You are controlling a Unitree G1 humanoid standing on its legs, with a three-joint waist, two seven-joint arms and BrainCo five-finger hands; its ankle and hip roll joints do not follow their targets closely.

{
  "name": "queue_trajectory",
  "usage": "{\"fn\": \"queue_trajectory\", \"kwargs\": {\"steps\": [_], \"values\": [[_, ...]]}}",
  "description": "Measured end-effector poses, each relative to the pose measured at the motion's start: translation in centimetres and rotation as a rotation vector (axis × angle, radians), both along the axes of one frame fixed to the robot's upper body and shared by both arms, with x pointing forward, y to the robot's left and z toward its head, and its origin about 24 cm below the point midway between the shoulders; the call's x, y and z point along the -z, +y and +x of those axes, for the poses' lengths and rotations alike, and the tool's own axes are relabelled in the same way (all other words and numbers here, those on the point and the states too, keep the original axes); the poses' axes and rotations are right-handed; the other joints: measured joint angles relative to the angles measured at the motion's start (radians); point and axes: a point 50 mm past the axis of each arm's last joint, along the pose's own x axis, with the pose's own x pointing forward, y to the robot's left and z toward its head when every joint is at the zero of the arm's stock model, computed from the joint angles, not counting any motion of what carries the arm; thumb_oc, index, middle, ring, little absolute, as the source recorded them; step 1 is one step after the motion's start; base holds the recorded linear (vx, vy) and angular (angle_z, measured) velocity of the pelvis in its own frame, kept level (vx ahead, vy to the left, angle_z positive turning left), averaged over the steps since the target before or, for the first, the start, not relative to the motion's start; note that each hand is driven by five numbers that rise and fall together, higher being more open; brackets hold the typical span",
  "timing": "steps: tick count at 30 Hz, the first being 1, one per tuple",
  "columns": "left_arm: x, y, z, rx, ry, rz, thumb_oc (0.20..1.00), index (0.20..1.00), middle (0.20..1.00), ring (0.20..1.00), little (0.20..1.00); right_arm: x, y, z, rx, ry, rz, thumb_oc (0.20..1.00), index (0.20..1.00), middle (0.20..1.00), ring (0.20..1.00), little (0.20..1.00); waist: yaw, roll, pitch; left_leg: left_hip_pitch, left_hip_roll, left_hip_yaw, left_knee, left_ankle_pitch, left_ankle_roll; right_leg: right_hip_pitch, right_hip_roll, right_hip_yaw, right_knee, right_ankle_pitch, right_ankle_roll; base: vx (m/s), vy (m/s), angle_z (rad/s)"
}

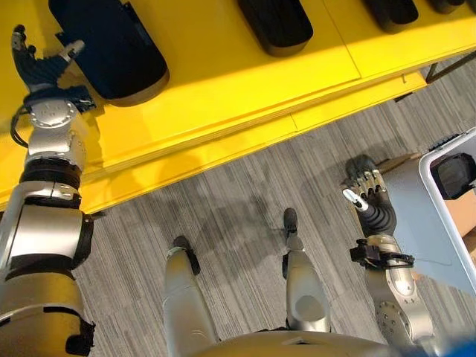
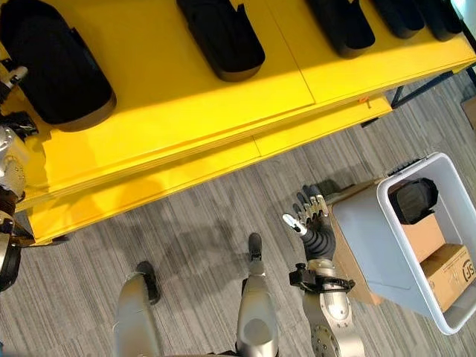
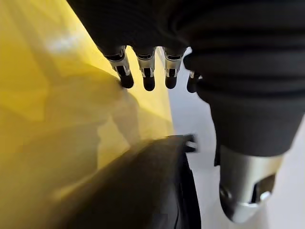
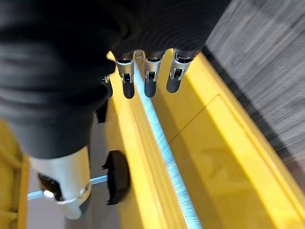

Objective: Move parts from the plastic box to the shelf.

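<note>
So the robot's left hand is up over the left end of the long bright-yellow shelf, right beside the big black curved plastic part lying on the shelf top. Its wrist view shows the fingers hanging out straight and relaxed, holding nothing, with the edge of that black part just below them.

The right hand is low over the grey wood-look floor, next to the white plastic box on the robot's right — fingers spread loose, empty too. In its own wrist view the fingers are straight, with the yellow shelf's lower tiers past them.

More black moulded parts sit in a row along the shelf top, well apart from each other. One black part is still inside the white box, at its far end, alongside a couple of brown cardboard boxes.
</note>
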Motion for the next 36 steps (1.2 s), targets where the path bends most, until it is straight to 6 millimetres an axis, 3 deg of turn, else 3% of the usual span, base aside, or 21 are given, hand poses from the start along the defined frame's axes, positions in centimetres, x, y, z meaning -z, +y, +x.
{"fn": "queue_trajectory", "kwargs": {"steps": [2,4,5,6,7,10,12,13,17,18,19,20,21,22,26,36], "values": [[0.0,-0.1,0.0,-0.001,0.016,0.025,1.000,1.000,1.000,1.000,1.000,0.2,-0.2,-0.2,0.002,0.010,-0.002,1.000,1.000,1.000,1.000,1.000,-0.003,-0.007,-0.005,0.000,-0.014,0.000,0.000,0.003,-0.011,0.004,0.001,0.003,-0.021,0.027,0.018,0.02,0.046,-0.04],[-0.2,0.3,-0.2,-0.012,0.023,0.041,1.000,1.000,1.000,1.000,1.000,0.0,-0.2,0.0,0.002,-0.003,-0.004,1.000,1.000,1.000,1.000,1.000,-0.005,-0.005,-0.006,0.001,-0.013,0.008,-0.018,0.014,-0.018,0.006,-0.001,0.002,-0.041,-0.011,0.058,0.01,0.038,-0.11],[-0.9,0.2,-0.2,-0.011,0.006,0.044,1.000,1.000,1.000,1.000,1.000,-0.1,-0.4,0.0,0.007,-0.007,-0.007,1.000,1.000,1.000,1.000,1.000,-0.008,-0.003,-0.006,-0.004,0.005,0.021,-0.028,0.016,-0.014,-0.012,0.004,0.000,-0.030,-0.028,0.058,0.02,0.056,-0.08],[-1.6,0.0,-0.1,-0.005,-0.006,0.058,1.000,1.000,1.000,1.000,1.000,0.1,-0.5,-0.1,0.008,-0.001,-0.006,1.000,1.000,1.000,1.000,1.000,-0.014,-0.009,-0.009,-0.015,-0.001,0.014,-0.012,0.015,-0.024,-0.023,0.009,0.008,-0.016,0.016,0.022,0.01,0.039,-0.03],[-1.8,-0.2,0.1,0.003,-0.001,0.071,1.000,1.000,1.000,1.000,1.000,0.1,-0.5,-0.2,0.006,0.002,-0.007,1.000,1.000,1.000,1.000,1.000,-0.014,-0.016,-0.014,-0.017,-0.003,0.013,-0.001,0.008,-0.029,-0.024,0.009,0.017,-0.021,0.064,0.007,0.00,0.048,-0.04],[-2.7,-0.3,0.1,0.001,0.001,0.104,1.000,1.000,1.000,1.000,1.000,0.0,-0.4,-0.2,-0.004,-0.007,-0.005,1.000,1.000,1.000,1.000,1.000,-0.013,-0.015,-0.017,-0.029,0.002,0.022,0.015,-0.001,-0.026,-0.027,0.012,0.029,-0.037,0.082,0.007,0.00,0.015,-0.06],[-3.0,-0.4,0.2,0.006,-0.004,0.108,1.000,1.000,1.000,1.000,1.000,0.0,-0.4,-0.2,-0.005,-0.008,-0.005,1.000,1.000,1.000,1.000,1.000,-0.017,-0.015,-0.017,-0.032,0.005,0.022,0.021,-0.002,-0.025,-0.029,0.013,0.028,-0.036,0.109,0.026,0.00,0.009,-0.03],[-3.0,-0.6,0.3,0.013,0.006,0.121,1.000,1.000,1.000,1.000,1.000,0.0,-0.4,-0.2,-0.011,-0.010,-0.004,1.000,1.000,1.000,1.000,1.000,-0.012,-0.015,-0.017,-0.029,0.008,0.023,0.021,-0.002,-0.024,-0.031,0.017,0.025,-0.037,0.151,0.032,-0.01,0.025,-0.08],[-2.8,-0.8,0.6,0.034,0.062,0.175,1.000,1.000,1.000,1.000,1.000,0.0,-0.4,-0.3,-0.027,-0.015,0.019,1.000,1.000,1.000,1.000,1.000,-0.014,-0.014,-0.018,-0.034,0.007,0.049,0.030,-0.018,0.003,-0.049,0.009,0.024,-0.038,0.226,-0.013,-0.01,0.014,-0.10],[-2.5,-0.9,0.8,0.041,0.089,0.190,1.000,1.000,1.000,1.000,1.000,0.3,-0.4,-0.5,-0.026,-0.002,0.024,1.000,1.000,1.000,1.000,1.000,-0.018,-0.020,-0.024,-0.037,0.004,0.058,0.039,-0.027,0.020,-0.048,-0.008,0.023,-0.044,0.192,-0.038,-0.03,0.014,-0.15],[-2.3,-1.0,0.9,0.041,0.113,0.218,1.000,1.000,1.000,1.000,1.000,0.7,-0.8,-0.9,-0.021,0.019,0.013,1.000,1.000,1.000,1.000,1.000,-0.006,-0.001,-0.040,-0.068,0.023,0.067,0.038,-0.022,0.032,-0.085,-0.009,0.026,-0.005,0.037,0.013,-0.03,0.014,-0.15],[-2.5,-1.0,0.9,0.040,0.108,0.217,1.000,1.000,1.000,1.000,1.000,0.8,-0.9,-1.0,-0.017,0.024,0.012,1.000,1.000,1.000,1.000,1.000,-0.008,0.009,-0.045,-0.084,0.028,0.064,0.030,-0.010,0.029,-0.096,0.001,0.026,0.026,0.043,0.022,-0.03,0.018,-0.09],[-3.0,-1.2,0.9,0.037,0.122,0.254,1.000,1.000,1.000,1.000,1.000,1.0,-1.4,-1.6,0.005,0.036,0.014,1.000,1.000,1.000,1.000,1.000,-0.005,0.005,-0.052,-0.097,0.010,0.069,0.017,0.015,0.012,-0.089,0.005,0.019,-0.007,0.067,0.057,0.00,0.006,0.04],[-3.1,-0.9,0.8,0.028,0.130,0.263,1.000,1.000,1.000,1.000,1.000,1.0,-1.6,-1.5,0.015,0.036,0.014,1.000,1.000,1.000,1.000,1.000,-0.009,0.009,-0.050,-0.100,0.011,0.068,0.012,0.021,0.010,-0.086,0.008,0.018,-0.022,0.070,0.063,0.00,0.000,0.00],[-3.0,-0.5,0.6,0.013,0.174,0.313,1.000,1.000,1.000,1.000,1.000,1.0,-1.9,-1.6,0.026,0.036,0.019,1.000,1.000,1.000,1.000,1.000,-0.049,0.017,-0.051,-0.101,0.013,0.072,0.016,0.024,0.013,-0.067,0.007,0.018,-0.060,0.062,0.055,-0.01,0.013,0.00],[-3.3,-1.7,1.3,0.055,0.241,0.430,1.000,1.000,1.000,1.000,1.000,1.1,-1.9,-1.7,-0.004,0.028,0.038,1.000,1.000,1.000,1.000,1.000,-0.061,0.022,-0.048,-0.097,-0.003,0.079,0.019,0.020,0.018,-0.062,-0.003,0.029,-0.062,0.084,0.033,0.00,0.004,0.02]]}}
